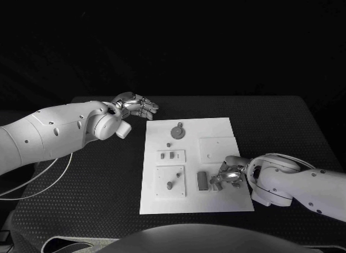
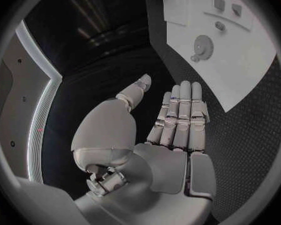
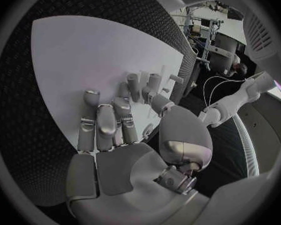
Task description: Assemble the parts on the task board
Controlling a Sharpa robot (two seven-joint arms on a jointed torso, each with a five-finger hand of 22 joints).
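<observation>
The white task board (image 1: 219,129) lies in the middle of the table. On it are a grey gear (image 1: 178,130), two small pieces in a recess (image 1: 170,155), a peg (image 1: 171,184) and an upright grey block (image 1: 202,180). My right hand (image 1: 228,176) hovers over the board's near right part, its fingertips (image 3: 92,96) above the board (image 3: 84,55) and its thumb beside small upright grey parts (image 3: 147,82). Whether it pinches one is unclear. My left hand (image 1: 135,108) hovers off the board's far left corner, fingers (image 2: 181,112) straight, holding nothing. The left wrist view shows the gear (image 2: 204,46) ahead.
The black table (image 1: 279,121) extends around the board on all sides. A white cable (image 1: 44,182) hangs off the table's left side under my left arm.
</observation>
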